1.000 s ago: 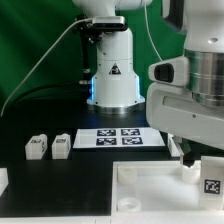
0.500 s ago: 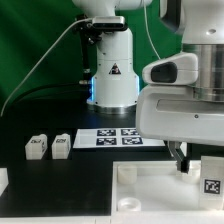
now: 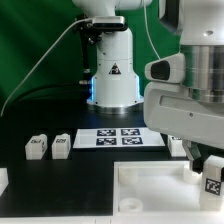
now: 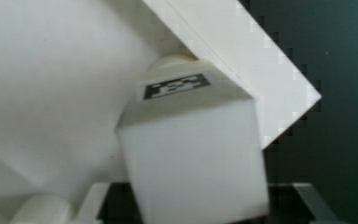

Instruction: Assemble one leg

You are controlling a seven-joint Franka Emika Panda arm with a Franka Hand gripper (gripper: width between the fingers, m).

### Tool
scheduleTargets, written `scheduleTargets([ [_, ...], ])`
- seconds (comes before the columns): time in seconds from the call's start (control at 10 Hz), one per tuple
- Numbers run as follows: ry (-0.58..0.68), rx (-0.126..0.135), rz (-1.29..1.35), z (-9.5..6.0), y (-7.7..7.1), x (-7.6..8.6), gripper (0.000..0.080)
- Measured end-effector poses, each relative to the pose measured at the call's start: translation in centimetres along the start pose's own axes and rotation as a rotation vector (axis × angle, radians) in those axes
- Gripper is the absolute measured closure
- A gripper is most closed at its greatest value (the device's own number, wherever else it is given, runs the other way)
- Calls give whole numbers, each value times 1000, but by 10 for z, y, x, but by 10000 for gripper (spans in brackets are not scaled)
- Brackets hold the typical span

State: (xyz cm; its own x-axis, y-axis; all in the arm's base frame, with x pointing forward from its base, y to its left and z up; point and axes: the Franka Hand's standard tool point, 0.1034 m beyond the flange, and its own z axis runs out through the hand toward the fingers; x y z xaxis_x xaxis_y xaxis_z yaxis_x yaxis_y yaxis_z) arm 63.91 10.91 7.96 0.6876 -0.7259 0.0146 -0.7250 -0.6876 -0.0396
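My gripper [image 3: 207, 168] is shut on a leg [image 3: 213, 178], a chunky white post with a black-and-white tag, and holds it over the near right corner of the white panel [image 3: 150, 190]. In the wrist view the leg [image 4: 194, 150] fills the space between my dark fingers [image 4: 105, 203], its tag facing the camera, with the panel [image 4: 51, 100] and its raised rim behind it. Whether the leg's end touches the panel is hidden. Two more legs [image 3: 38, 148] [image 3: 62, 144] stand on the black table at the exterior view's left.
The marker board [image 3: 120, 137] lies flat behind the panel, in front of the robot base [image 3: 110, 80]. A further white part [image 3: 3, 180] shows at the exterior view's left edge. A green backdrop stands behind.
The arm's body has shifted slightly to the exterior view's right and up. The held leg stays at the panel's right corner and now looks a little tilted.
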Motion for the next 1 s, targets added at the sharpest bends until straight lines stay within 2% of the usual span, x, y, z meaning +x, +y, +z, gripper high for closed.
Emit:
scheduleTargets([
  [0.1,0,-1,40,0,1,0,503],
  [0.4,-40,7,475,1,9,4,503],
  [0.6,-104,19,783,1,13,3,502],
  [0.7,-112,18,940,1,15,1,502],
  [1.0,-123,-21,1241,0,17,-1,502],
])
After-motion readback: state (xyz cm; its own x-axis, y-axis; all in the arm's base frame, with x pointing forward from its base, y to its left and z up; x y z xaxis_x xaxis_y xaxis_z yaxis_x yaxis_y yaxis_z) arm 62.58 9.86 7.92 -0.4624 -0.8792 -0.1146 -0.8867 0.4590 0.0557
